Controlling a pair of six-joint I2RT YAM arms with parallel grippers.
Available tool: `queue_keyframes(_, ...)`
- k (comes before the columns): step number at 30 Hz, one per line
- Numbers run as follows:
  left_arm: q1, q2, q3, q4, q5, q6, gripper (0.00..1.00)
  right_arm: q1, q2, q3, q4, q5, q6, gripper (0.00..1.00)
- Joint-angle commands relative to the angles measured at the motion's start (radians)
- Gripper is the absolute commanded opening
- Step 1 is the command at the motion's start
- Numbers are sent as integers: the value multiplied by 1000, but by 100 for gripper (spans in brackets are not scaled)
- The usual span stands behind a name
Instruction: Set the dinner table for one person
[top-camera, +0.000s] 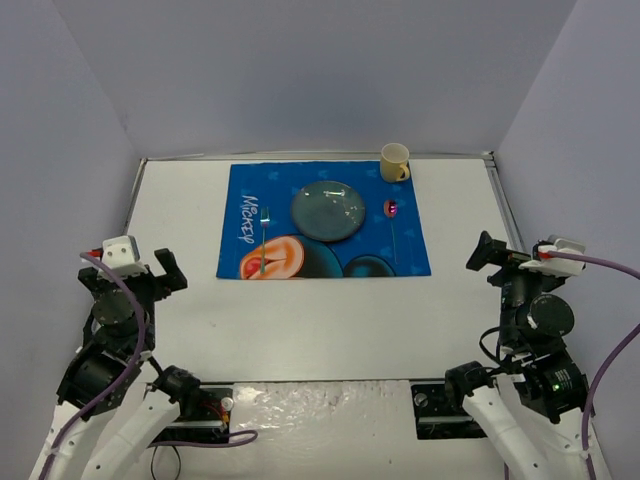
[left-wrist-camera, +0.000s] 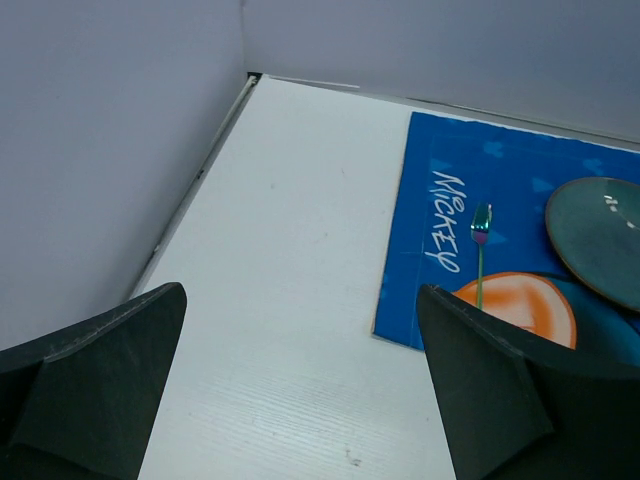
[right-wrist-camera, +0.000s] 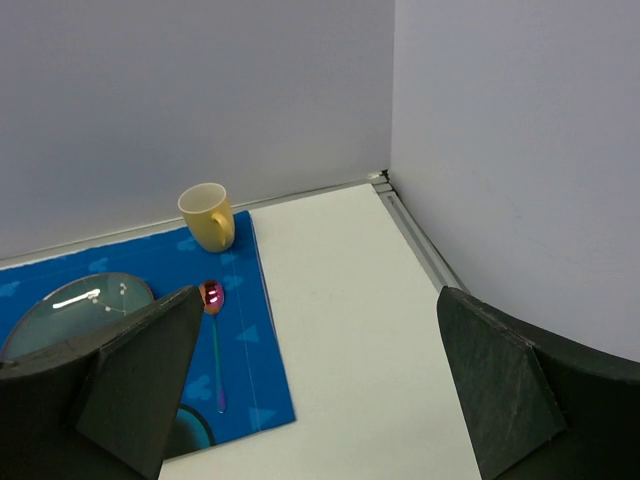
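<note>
Your setting looks done: plate, fork, spoon and mug sit on the placemat, upper centre of the table, which fills mid-frame. Left gripper and right gripper hang released and empty at the lower corners; nothing obvious is left

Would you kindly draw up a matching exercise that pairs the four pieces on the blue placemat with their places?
Things:
1. plate
2. mug
3. fork
4. spoon

Places:
A. at the far right corner of the placemat
B. left of the plate
C. middle of the placemat
D. right of the plate

Pairs: 1-C, 2-A, 3-B, 4-D
</note>
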Motion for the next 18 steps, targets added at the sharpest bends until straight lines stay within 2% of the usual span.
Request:
queue_keyframes(1, 6, -20, -67, 116, -99, 11, 97, 4, -5, -49, 104, 16, -42, 100)
queue_keyframes(8, 31, 4, -100, 151, -135, 39, 97, 2, -49, -117, 166, 19, -18, 100)
queue_keyframes(14, 163, 24, -101, 149, 11, -8, 97, 1, -45, -122, 169, 16, -18, 100)
queue_keyframes(18, 219, 24, -103, 147, 44, -26, 97, 1, -36, -120, 169, 6, -18, 100)
